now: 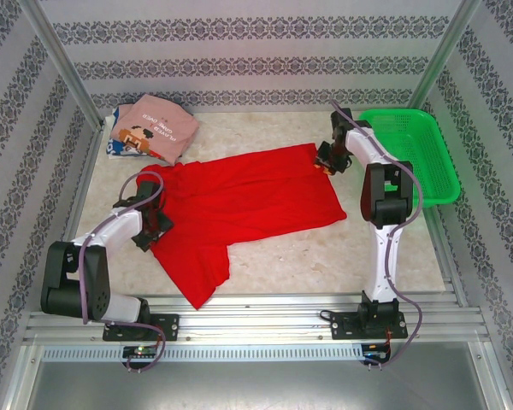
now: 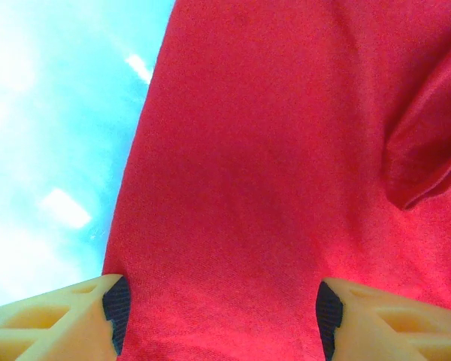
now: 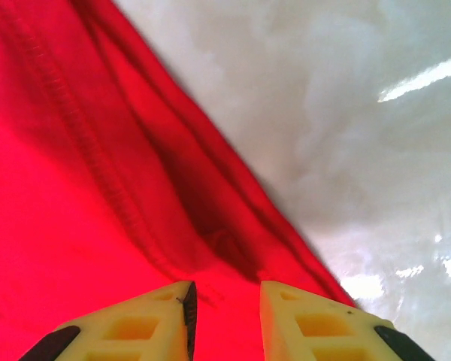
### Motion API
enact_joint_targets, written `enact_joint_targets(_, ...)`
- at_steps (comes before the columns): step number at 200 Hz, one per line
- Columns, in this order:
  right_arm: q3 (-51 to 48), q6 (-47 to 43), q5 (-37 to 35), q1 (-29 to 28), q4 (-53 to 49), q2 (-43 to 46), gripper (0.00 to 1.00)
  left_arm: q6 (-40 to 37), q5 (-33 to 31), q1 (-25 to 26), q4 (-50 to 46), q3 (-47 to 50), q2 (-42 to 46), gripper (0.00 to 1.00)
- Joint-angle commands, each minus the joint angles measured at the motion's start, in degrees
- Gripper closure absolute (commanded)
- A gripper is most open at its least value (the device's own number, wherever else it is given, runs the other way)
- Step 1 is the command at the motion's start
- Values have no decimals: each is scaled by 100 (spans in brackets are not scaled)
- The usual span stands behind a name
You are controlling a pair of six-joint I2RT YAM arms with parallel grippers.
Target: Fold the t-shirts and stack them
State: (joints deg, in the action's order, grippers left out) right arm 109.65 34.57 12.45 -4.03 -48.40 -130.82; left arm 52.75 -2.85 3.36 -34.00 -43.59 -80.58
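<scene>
We find the red shirt (image 1: pixel 248 201) spread flat in the middle of the table (image 1: pixel 342 256). The left gripper (image 2: pixel 218 308) sits on its left side, fingers (image 2: pixel 52 320) wide apart over flat cloth. The right gripper (image 3: pixel 225 308) is at the shirt's far right corner, fingers (image 3: pixel 135 331) nearly together over the hem. We cannot tell whether they pinch it. The pink shirt (image 1: pixel 158 128) lies folded at the far left.

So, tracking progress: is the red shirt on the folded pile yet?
No, the red shirt lies spread out on the table, beside the pile.
</scene>
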Motion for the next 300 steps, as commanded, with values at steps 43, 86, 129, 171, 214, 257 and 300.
enact_joint_targets(43, -755, -340, 105, -517, 222, 793, 66, -892, -129, 181, -654, -1597, 118, 26)
enact_joint_targets(86, -1211, -588, 480, -634, 674, 1057, 46, -1455, -59, 524, -665, -2588, -1083, 27)
enact_joint_targets(129, -1790, -991, 804, -799, 1232, 1536, 27, -2020, -39, 607, -749, -3564, -2305, 38)
enact_joint_targets(171, -2313, -1246, 1029, -960, 1640, 2024, 21, -2312, -392, 618, -937, -4541, -3275, 42)
enact_joint_targets(214, -2770, -1417, 1191, -1049, 1957, 2605, 18, -2267, -418, 582, -1187, -5018, -3926, 51)
enact_joint_targets(257, -2756, -1489, 1217, -1060, 1817, 2797, 18, -2138, -372, 577, -1194, -4967, -4044, 57)
enact_joint_targets(300, -2756, -1488, 1203, -1068, 1774, 2837, 17, -2146, -298, 624, -1134, -4986, -3988, 82)
